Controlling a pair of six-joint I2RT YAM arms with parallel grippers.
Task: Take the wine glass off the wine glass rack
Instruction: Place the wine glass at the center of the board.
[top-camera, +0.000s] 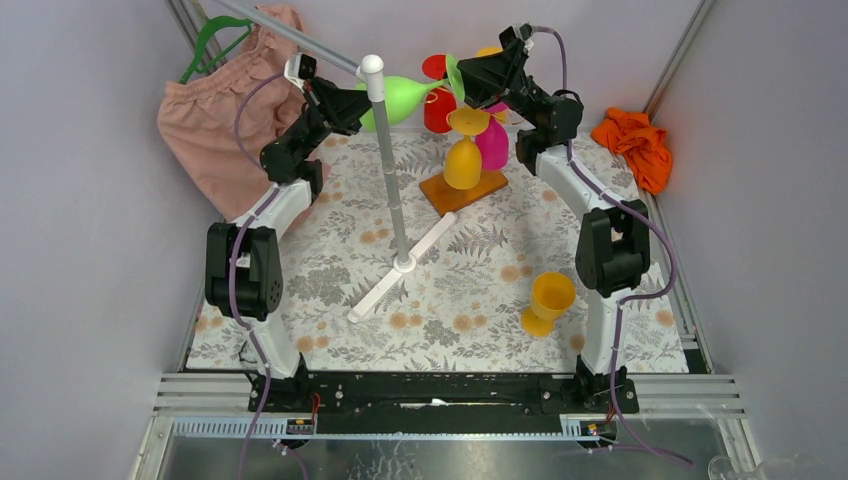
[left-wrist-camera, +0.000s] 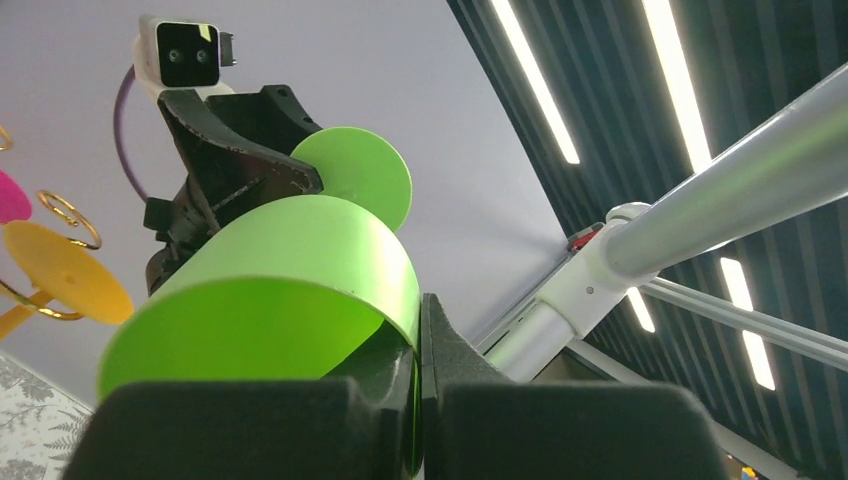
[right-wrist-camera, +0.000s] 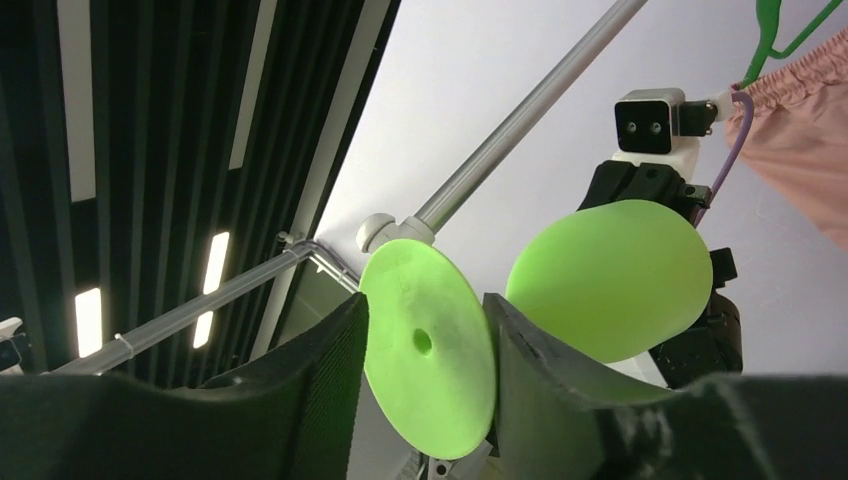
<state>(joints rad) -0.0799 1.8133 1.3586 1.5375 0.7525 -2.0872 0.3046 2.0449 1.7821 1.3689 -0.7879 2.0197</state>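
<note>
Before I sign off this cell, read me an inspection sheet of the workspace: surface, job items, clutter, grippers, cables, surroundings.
Surface: floral cloth over the table; nothing spilled seen.
Job's things: green wine glass held sideways in the air beside the wine glass rack; yellow glass, magenta glass and red glass hang on it.
Clutter: white pole stand, upright amber glass, pink garment, orange cloth.
Grippers: left gripper shut on the green bowl's rim; right gripper open, fingers either side of the foot.
Cables: purple cable along each arm; no snag seen.
Surroundings: grey walls, metal frame rail.
</note>
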